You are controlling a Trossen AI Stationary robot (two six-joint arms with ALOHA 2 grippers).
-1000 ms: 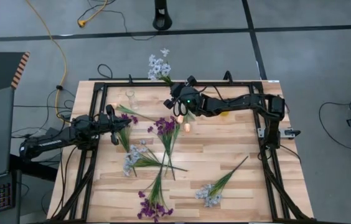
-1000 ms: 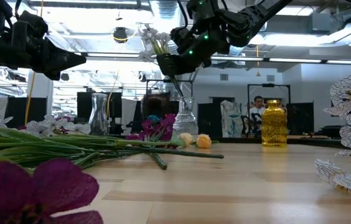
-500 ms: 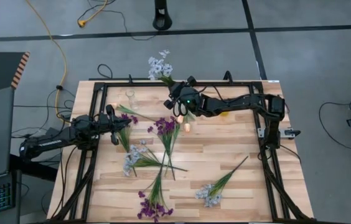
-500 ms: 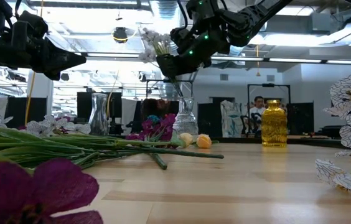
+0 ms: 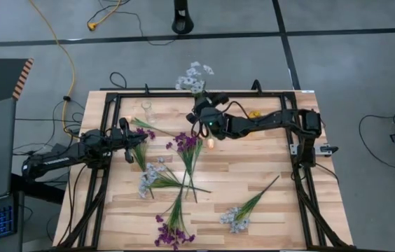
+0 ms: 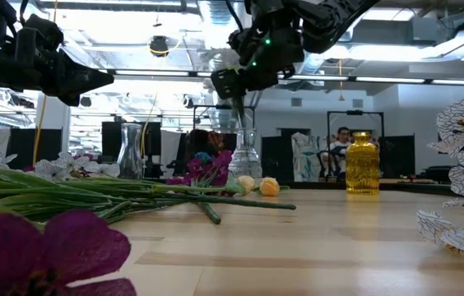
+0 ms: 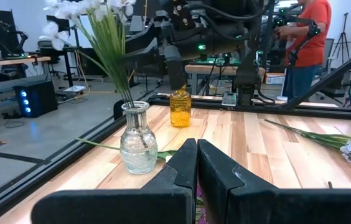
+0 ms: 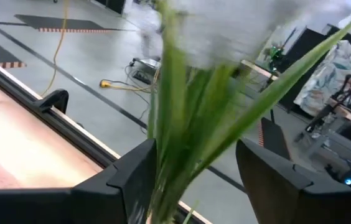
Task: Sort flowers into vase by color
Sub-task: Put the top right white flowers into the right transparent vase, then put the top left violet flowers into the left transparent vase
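Worktop (image 5: 267, 203): pale wood planks inside a black frame, both arms reaching in from its side edges.

Right claw (image 5: 201, 114): raised above the clear glass vase (image 7: 137, 138) near the middle of the far edge. Fingers (image 8: 132, 174) stand wide apart with the green stalks of the pale blue-white sprig (image 5: 194, 77) running up between them; whether they touch the stalks cannot be told. The stems of this sprig sit in the vase and its blooms lean out past the far edge.

Left claw (image 7: 195, 163): fingers pressed together, empty, hovering above the worktop near the left edge, just beside a purple sprig (image 5: 141, 133).

Flowers lying loose on the worktop:
- purple cluster (image 5: 187, 142) at the centre, stalk running toward the near edge;
- pale blue-white cluster (image 5: 150, 178) left of centre, crossing other stalks;
- purple cluster (image 5: 171, 233) at the near edge;
- pale blue-white sprig (image 5: 238, 218) toward the near right corner, lying slantwise, well apart from both claws;
- peach-cream buds (image 6: 259, 186) just beside the foot of the clear vase.

Other vessels: amber glass vase (image 6: 362, 163) near the far edge, to the right of the clear vase; a further clear vase (image 6: 131, 150) near the far left corner.
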